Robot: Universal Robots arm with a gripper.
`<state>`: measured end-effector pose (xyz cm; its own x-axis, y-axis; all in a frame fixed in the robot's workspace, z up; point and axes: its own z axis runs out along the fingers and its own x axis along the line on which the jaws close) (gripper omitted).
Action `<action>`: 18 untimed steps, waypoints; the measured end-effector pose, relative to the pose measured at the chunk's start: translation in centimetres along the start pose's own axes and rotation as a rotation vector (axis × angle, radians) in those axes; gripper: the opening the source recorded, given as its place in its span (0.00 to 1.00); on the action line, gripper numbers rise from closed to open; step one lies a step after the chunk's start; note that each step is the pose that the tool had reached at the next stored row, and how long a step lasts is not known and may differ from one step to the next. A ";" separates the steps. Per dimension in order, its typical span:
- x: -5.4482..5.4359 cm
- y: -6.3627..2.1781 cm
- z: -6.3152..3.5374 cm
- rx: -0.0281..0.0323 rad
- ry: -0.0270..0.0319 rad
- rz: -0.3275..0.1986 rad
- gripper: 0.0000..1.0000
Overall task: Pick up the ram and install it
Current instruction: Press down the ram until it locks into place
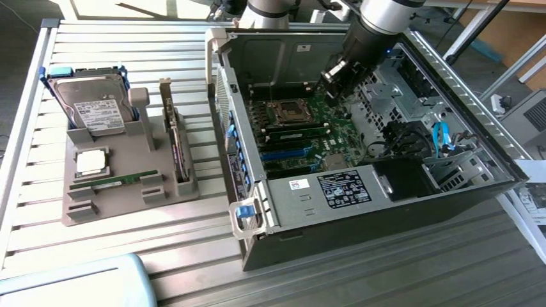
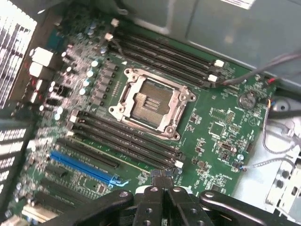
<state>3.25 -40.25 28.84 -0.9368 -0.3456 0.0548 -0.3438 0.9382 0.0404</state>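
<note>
The open case point(image 1: 367, 160) holds the arm, whose gripper point(image 2: 163, 181) hangs over the motherboard point(image 2: 207, 127), fingers pinched together, apparently empty. The ram point(image 1: 115, 181) lies well apart in the grey tray point(image 1: 128, 160) outside.

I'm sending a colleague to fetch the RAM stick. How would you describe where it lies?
Find the grey holder tray on the exterior view's left, beside the open computer case. The ram stands on its long edge near its front, below the square silver processor. It is the only long, thin green strip there.
</note>
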 end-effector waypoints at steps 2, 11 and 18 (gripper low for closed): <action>0.0 0.00 0.00 -0.0021 -0.0016 0.038 0.11; 0.0 0.00 0.02 -0.0131 -0.0098 0.243 0.11; 0.0 -0.01 0.04 -0.0200 -0.0148 0.368 0.11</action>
<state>3.28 -40.25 28.80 -0.9984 0.0155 0.0549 0.0177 0.9990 0.0401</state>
